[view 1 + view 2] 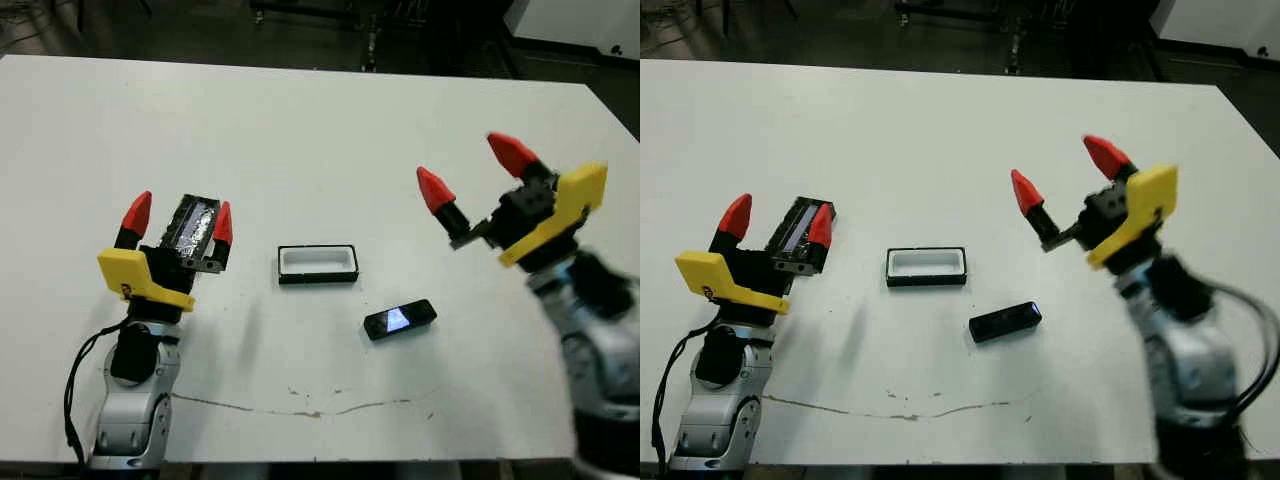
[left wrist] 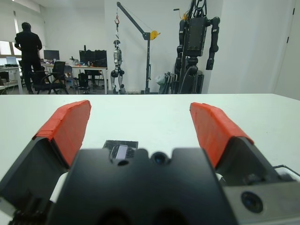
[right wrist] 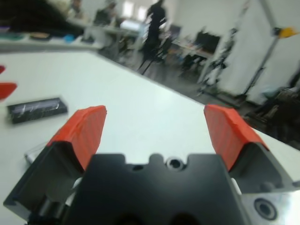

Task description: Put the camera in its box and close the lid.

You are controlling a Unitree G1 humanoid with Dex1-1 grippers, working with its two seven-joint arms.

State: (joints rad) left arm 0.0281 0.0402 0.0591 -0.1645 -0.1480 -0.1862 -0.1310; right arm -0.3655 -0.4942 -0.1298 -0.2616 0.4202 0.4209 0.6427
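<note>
The camera (image 1: pixel 400 320), a glossy black oblong with a bluish face, lies on the white table right of centre, toward the front. The box (image 1: pixel 317 264), a black tray with white lining, sits empty just behind and left of it. The lid (image 1: pixel 195 230), black with a shiny panel, lies flat at the left. My left gripper (image 1: pixel 180 216) is open, its fingers held well above the table and the lid; the left wrist view shows the lid (image 2: pixel 121 146) low between them. My right gripper (image 1: pixel 473 170) hangs open above the table, behind and right of the camera, holding nothing.
A thin dark scratch (image 1: pixel 300 408) runs along the table near its front edge. A black cable (image 1: pixel 72 390) hangs beside my left arm. Beyond the table's far edge stand a person (image 2: pixel 29 47), desks and robot rigs (image 2: pixel 197 42).
</note>
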